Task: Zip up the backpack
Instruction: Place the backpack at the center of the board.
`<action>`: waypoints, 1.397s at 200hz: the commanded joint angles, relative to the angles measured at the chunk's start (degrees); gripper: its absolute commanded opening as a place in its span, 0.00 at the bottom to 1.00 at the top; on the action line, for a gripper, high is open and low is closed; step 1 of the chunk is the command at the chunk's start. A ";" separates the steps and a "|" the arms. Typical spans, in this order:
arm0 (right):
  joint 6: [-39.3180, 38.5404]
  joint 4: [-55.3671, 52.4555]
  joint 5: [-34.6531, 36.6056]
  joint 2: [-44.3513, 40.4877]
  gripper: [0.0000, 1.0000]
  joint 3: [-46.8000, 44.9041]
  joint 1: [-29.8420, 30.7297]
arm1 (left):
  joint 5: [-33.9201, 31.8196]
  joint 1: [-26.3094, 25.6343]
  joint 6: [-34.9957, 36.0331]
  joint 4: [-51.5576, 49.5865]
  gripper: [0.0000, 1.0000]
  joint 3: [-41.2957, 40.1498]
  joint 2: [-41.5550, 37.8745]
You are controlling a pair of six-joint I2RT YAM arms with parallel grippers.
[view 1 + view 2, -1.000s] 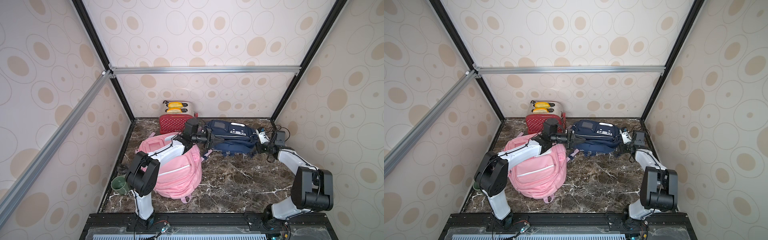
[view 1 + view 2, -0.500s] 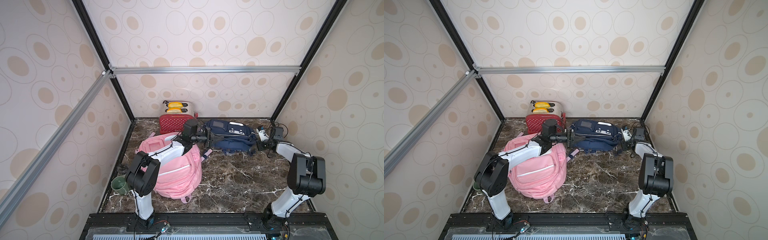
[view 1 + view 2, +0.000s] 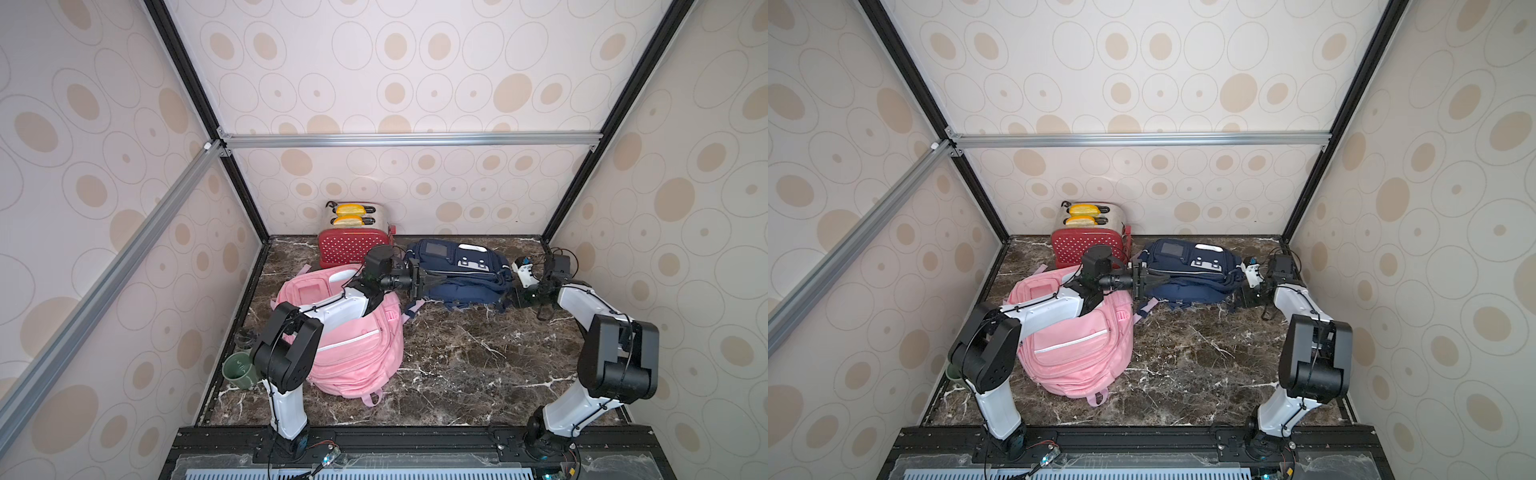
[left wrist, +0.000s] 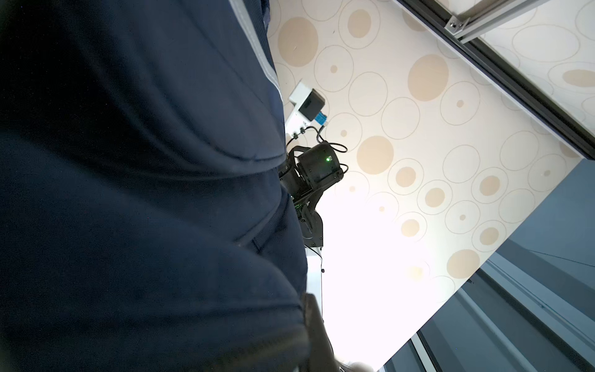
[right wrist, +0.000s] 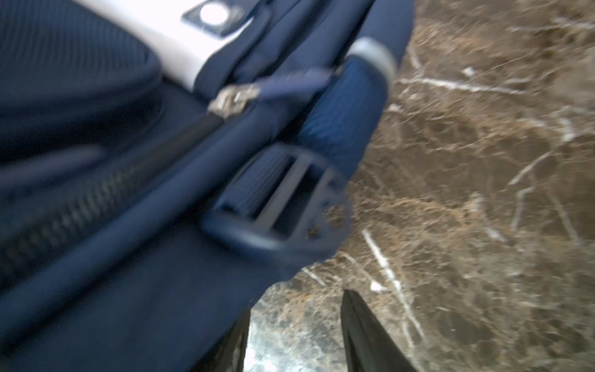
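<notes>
A navy backpack point(image 3: 457, 270) lies on its side at the back of the marble table point(image 3: 478, 365), just to the right of a red toaster point(image 3: 353, 249) that has yellow slices in its slots, and close to the rear wall. The left gripper point(image 3: 424, 282) reaches across a pink backpack point(image 3: 353, 345) to the navy bag's left end, where its jaws are pressed together on a fold of the dark fabric, drawing it into a small peak in both top views. In the left wrist view that fabric fills about the left half of the picture. The right gripper point(image 3: 519, 297) sits low at the bag's right end. In the right wrist view its two fingers point(image 5: 363, 331) stand spread, with bare marble between them and nothing pinched, and the bag's corner is just ahead of them. That blurred view also shows a metal zipper slider point(image 5: 233, 98) with its blue pull tab point(image 5: 289, 80) lying loose near the bag's end, closed teeth running away from it, and a dark strap buckle point(image 5: 280, 206) beside it. A green mug point(image 3: 237, 370) stands by the left wall, well apart from the navy bag
</notes>
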 commanded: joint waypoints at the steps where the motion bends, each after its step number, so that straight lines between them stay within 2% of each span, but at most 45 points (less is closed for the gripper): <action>1: -2.14 -3.79 -7.88 -2.98 0.51 -1.28 -1.85 | 2.82 0.33 0.27 4.90 0.00 1.76 -1.27; 25: 0.36 -7.62 -2.34 -2.87 0.53 0.68 -2.31 | 5.06 0.28 10.12 -5.52 0.19 -0.15 -1.12; 47: 6.16 -12.20 5.86 -2.98 0.54 3.46 -3.07 | 7.63 0.27 25.16 -23.32 0.28 -0.35 0.06; 57: 7.39 -15.45 7.70 -2.42 0.54 5.35 -3.12 | 8.96 0.43 29.76 -27.79 0.32 -0.06 1.47; 72: 6.95 -20.12 6.08 -0.60 0.54 8.01 -3.12 | 10.03 0.43 35.67 -34.09 0.34 0.66 4.15; 96: 8.45 -20.93 4.64 0.87 0.54 8.32 -3.12 | 9.31 0.41 50.81 -51.58 0.33 5.88 8.02; 116: 10.38 -17.97 4.90 0.81 0.54 6.53 -3.29 | 5.57 0.36 64.47 -70.23 0.34 14.40 11.31; 133: 12.41 -17.77 2.57 3.15 0.56 7.68 -3.65 | 1.13 0.39 71.99 -80.98 0.35 20.55 14.15; 152: 14.55 -22.56 -5.26 8.61 0.54 13.05 -3.65 | -2.22 0.39 74.85 -85.27 0.35 24.31 16.26; 163: 16.42 -23.71 -8.23 10.49 0.57 14.47 -3.65 | -3.73 0.42 75.44 -86.35 0.36 26.24 16.52; 197: 20.51 -20.51 -15.45 9.78 0.56 11.27 -3.58 | -5.70 0.86 76.22 -88.68 0.35 29.90 16.23; 225: 21.83 -20.98 -17.65 12.52 0.52 10.92 -2.87 | -8.70 2.16 77.75 -91.60 0.35 32.32 16.34; 279: 23.28 -21.48 -13.64 18.24 0.49 14.44 -2.18 | -11.31 6.04 80.07 -94.43 0.35 33.20 15.50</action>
